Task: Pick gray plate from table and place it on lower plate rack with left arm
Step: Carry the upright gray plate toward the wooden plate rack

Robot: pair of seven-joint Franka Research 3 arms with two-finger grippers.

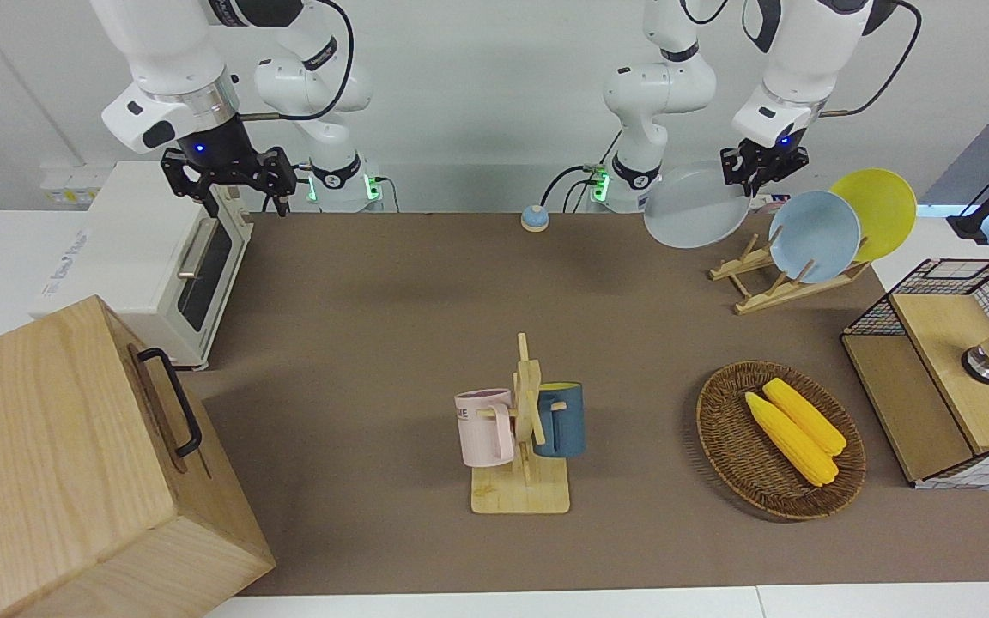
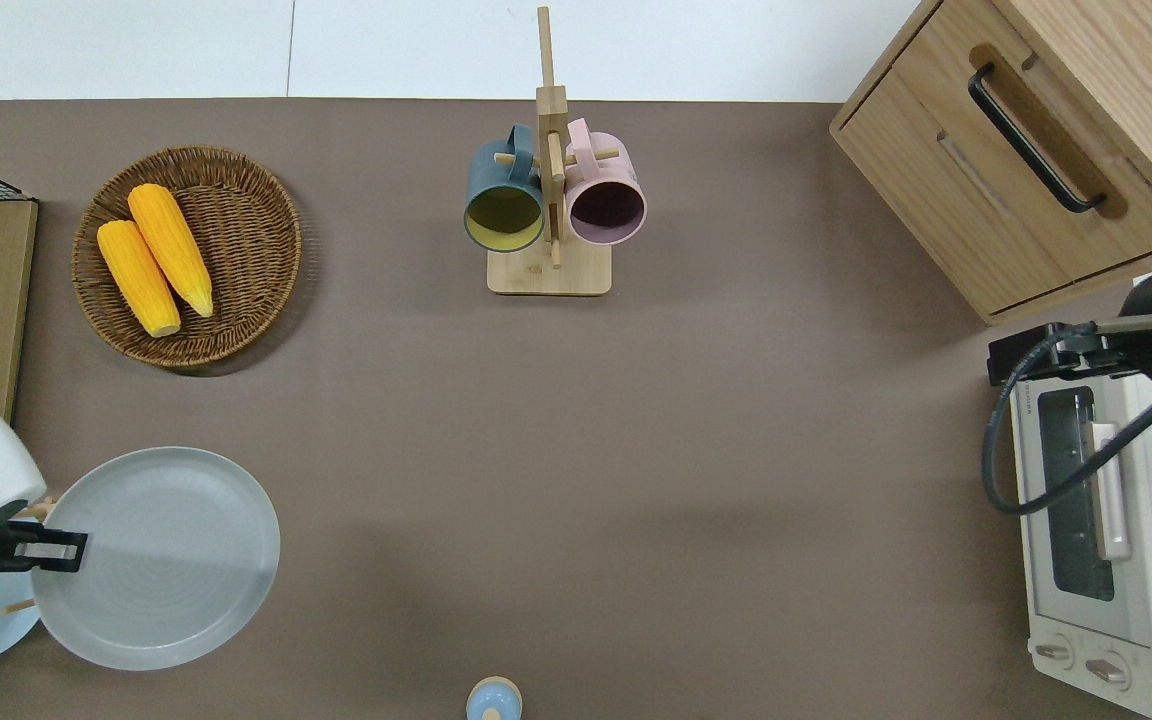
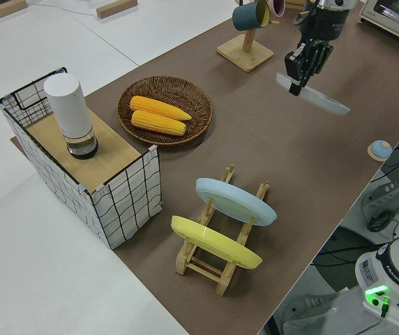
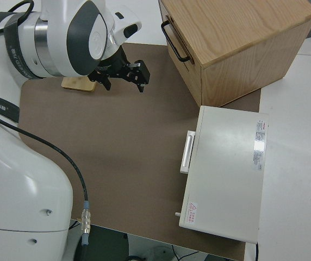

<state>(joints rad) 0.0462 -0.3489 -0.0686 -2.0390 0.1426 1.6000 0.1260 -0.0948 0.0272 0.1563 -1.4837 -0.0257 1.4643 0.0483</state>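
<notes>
I see my left gripper (image 1: 752, 168) clamped on the gray plate's (image 2: 156, 557) rim, airborne beside the lower plate rack (image 3: 222, 230); right arm parked.

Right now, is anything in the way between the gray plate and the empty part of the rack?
Nothing visible blocks it. The left gripper holds the gray plate in the air, partly over the lower plate rack. The light blue plate and yellow plate fill other slots.

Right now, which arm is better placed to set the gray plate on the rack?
Left. The left pincer holds the gray plate by its rim, aloft beside the plate rack holding the light blue plate. The right arm is parked.
</notes>
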